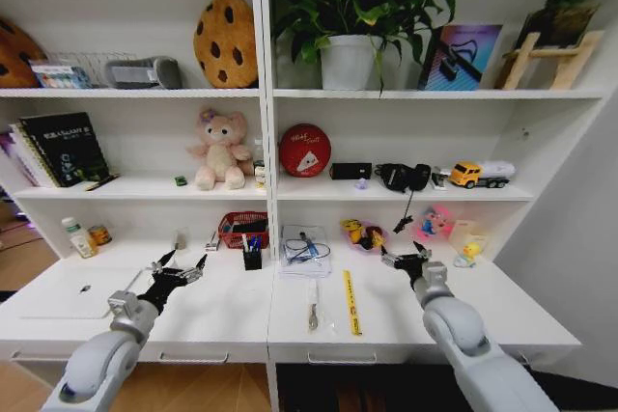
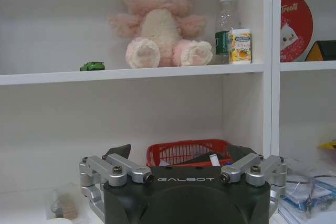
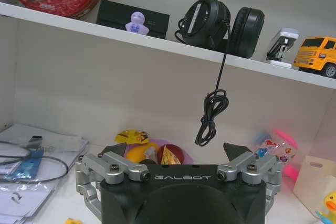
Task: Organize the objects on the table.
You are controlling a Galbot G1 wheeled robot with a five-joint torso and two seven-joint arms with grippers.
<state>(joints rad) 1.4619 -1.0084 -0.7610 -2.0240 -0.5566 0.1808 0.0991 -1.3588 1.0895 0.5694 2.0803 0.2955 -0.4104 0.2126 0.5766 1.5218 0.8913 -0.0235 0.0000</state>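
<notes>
My left gripper [image 1: 182, 265] hovers open over the white table [image 1: 222, 320], just right of the silver-white laptop [image 1: 63, 294]. In the left wrist view it [image 2: 181, 153] faces a red basket [image 2: 168, 154], with a tiny green toy [image 2: 92, 66] on the shelf above. My right gripper [image 1: 407, 260] is open too, above the table's right half, facing a bowl of snacks [image 3: 157, 153]. A yellow ruler [image 1: 351, 302] and a wrapped utensil lie between the arms. A small bottle [image 1: 77, 236] stands at the back left.
A black pen cup [image 1: 252, 258] and a bag of cables [image 1: 306, 248] sit at the back centre. A headphone cable [image 3: 210, 114] hangs from the shelf ahead of the right gripper. A pink plush bear [image 1: 222, 149] sits on the shelf. A yellow duck [image 1: 470, 251] stands far right.
</notes>
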